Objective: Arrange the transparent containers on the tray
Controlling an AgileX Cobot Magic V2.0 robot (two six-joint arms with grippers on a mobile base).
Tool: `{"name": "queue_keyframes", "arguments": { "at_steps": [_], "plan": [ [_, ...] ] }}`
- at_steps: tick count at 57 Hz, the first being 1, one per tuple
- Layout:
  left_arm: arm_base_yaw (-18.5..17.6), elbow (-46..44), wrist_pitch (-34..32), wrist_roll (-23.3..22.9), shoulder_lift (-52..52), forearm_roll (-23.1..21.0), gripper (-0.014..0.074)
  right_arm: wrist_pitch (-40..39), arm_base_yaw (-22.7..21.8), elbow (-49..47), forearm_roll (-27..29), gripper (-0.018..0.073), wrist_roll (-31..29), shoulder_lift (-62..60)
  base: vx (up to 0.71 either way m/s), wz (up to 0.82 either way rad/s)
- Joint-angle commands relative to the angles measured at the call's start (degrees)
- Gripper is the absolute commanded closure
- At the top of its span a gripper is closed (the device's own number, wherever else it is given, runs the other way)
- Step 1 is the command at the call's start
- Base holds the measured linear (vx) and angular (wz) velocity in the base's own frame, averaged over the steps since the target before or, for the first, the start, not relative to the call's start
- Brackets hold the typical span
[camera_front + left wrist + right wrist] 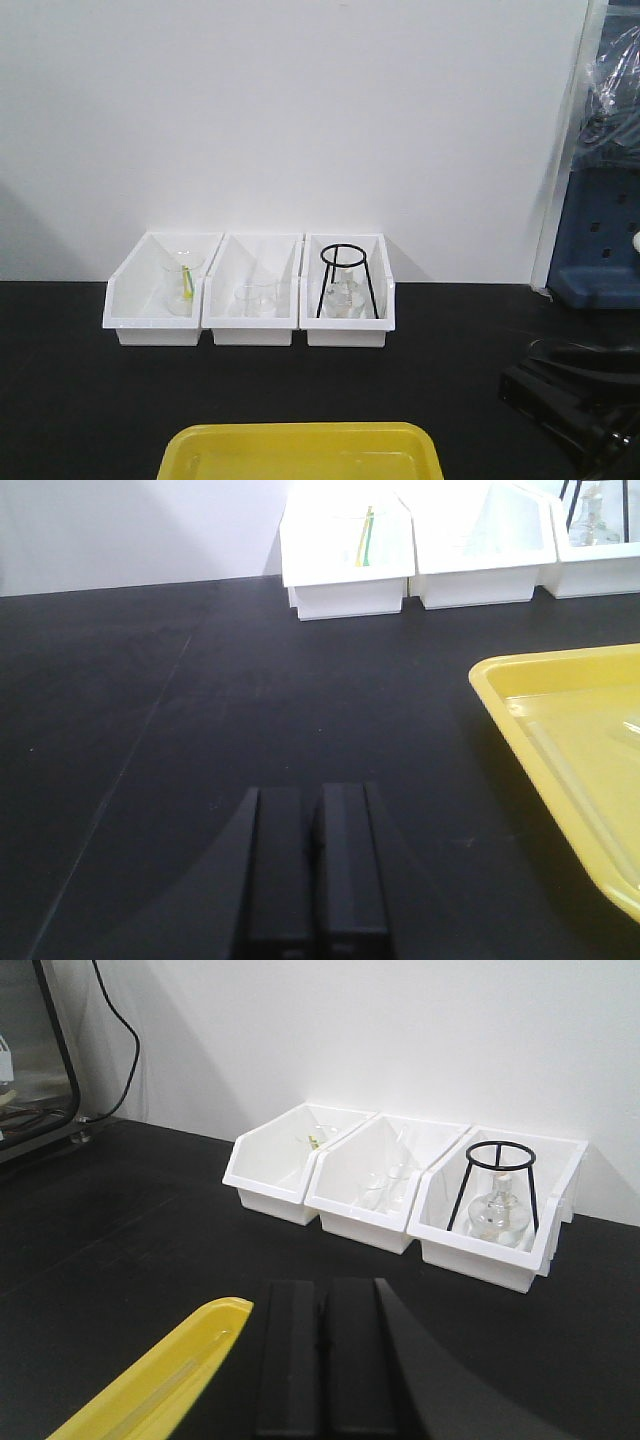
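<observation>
The yellow tray (300, 452) lies at the front edge of the black table. A faint slim clear streak, part of the tray's own moulding, lies lengthwise inside the tray along its rim. In the left wrist view a similar clear line (585, 772) runs across the tray's floor (560, 695). My left gripper (313, 796) hovers low over bare table, left of the tray, shut with nothing between its fingers. My right gripper (322, 1290) is shut and empty too, just right of the tray's corner (215, 1315).
Three white bins (250, 290) stand in a row against the back wall. The left one holds a beaker with a green rod (184, 280), the middle a clear beaker (254, 296), the right a flask under a black wire tripod (345, 280). My right arm (575, 395) is at the front right.
</observation>
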Motion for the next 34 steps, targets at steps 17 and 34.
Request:
{"name": "queue_keyframes", "arguments": {
  "at_steps": [17,34],
  "plan": [
    [0.0,2.2,-4.8,-0.3,-1.4,-0.5,0.0603,24.1,-0.3,-1.7,63.3,0.0572,-56.1,2.0,0.00,0.00],
    [0.0,2.2,-4.8,-0.3,-1.4,-0.5,0.0603,29.5,-2.6,3.5,85.2,0.0572,-84.5,-9.9,0.00,0.00]
  ]
}}
